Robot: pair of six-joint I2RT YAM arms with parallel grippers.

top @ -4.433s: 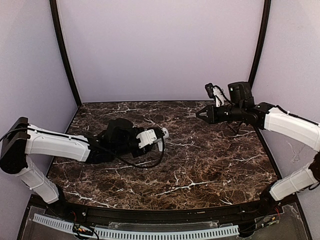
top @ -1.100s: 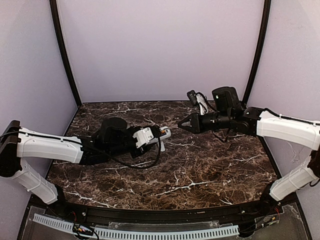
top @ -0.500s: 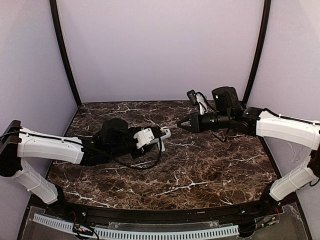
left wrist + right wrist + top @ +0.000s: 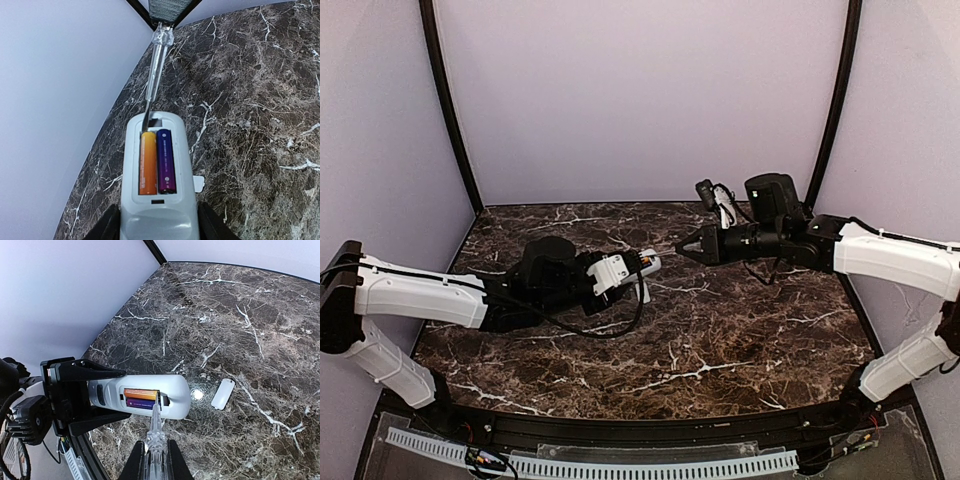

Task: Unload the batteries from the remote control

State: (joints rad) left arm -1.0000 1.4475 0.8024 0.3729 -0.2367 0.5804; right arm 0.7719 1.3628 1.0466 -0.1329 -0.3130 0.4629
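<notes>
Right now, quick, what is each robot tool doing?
Left tool: closed, holding the remote control.
Right tool: closed, holding a clear-handled screwdriver.

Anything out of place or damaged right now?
Nothing damaged or spilled. The only loose piece is the white battery cover, lying on the table by the remote control. Both batteries sit straight in their bay; the right claw's screwdriver tip is at the orange battery's end.

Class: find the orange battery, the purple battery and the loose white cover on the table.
orange battery (image 4: 148,162): left wrist view, middle of its body.
purple battery (image 4: 166,161): left wrist view, middle of its body.
cover (image 4: 223,393): right wrist view, its centre.
</notes>
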